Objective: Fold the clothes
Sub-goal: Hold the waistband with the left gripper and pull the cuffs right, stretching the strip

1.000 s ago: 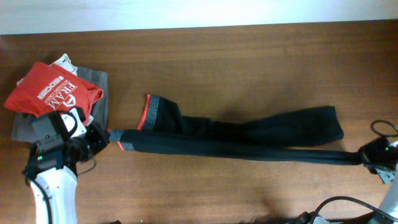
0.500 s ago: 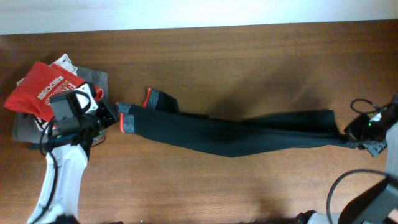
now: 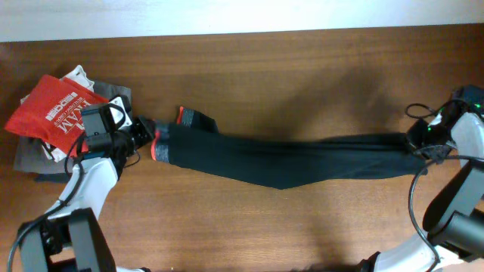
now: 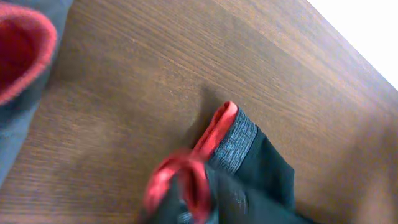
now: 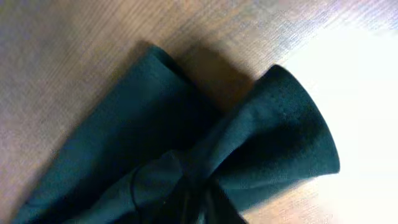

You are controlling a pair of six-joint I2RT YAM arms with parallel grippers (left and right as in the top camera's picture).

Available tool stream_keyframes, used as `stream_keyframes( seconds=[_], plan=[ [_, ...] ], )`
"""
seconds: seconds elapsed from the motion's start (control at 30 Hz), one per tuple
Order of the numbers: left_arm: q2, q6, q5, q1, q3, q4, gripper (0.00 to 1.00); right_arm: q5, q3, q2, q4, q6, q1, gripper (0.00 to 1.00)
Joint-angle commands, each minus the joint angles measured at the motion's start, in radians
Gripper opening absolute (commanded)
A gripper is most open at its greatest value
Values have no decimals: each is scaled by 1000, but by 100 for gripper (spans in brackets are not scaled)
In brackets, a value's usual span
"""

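The black leggings (image 3: 287, 162) stretch across the table from left to right, sagging a little in the middle. My left gripper (image 3: 147, 140) is just opening on the grey waistband with its orange-red lining (image 4: 186, 180); the other waistband layer (image 4: 233, 134) lies on the wood beyond it. My right gripper (image 3: 417, 145) is just opening on the leg ends (image 5: 186, 180), which bunch into it; the cuffs (image 5: 292, 124) fan out above the table.
A red T-shirt with white print (image 3: 57, 113) lies on grey folded garments (image 3: 34, 155) at the far left, just behind my left arm. The table's far edge (image 3: 242, 34) meets a white wall. Cables hang by my right arm (image 3: 423, 189).
Both grippers have moved toward the far side of the table, carrying the leggings with them. The fabric has drawn tighter and narrower, and the leg ends have come down closer to the table.
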Motion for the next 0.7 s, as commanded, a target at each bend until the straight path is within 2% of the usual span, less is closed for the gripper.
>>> stream_keyframes(
  seconds=[0.0, 0.07, 0.1, 0.3, 0.43, 0.47, 0.57, 0.67],
  plan=[
    [28, -16, -13, -16, 12, 11, 40, 16, 30, 12, 37, -23, 38, 27],
    [28, -16, -13, -18, 12, -5, 63, 15, 49, 8, 22, -64, 42, 34],
    [28, -15, -9, -18, 14, -19, 64, 16, 62, 6, 5, -72, 41, 39],
    [28, 66, 24, -18, 65, -193, 63, 23, 198, -2, -191, -73, -24, 44],
    [27, 87, 25, -34, 76, -275, 60, 22, 198, 0, -269, -90, -87, 48],
    [27, 96, 24, -37, 76, -285, 59, 22, 182, 0, -272, -104, -99, 50],
    [28, 119, 22, -43, 76, -314, 59, 19, 124, 0, -258, -130, -120, 66],
    [28, 135, 16, -44, 75, -332, 59, 18, 52, 0, -201, -133, -130, 74]
  ],
)
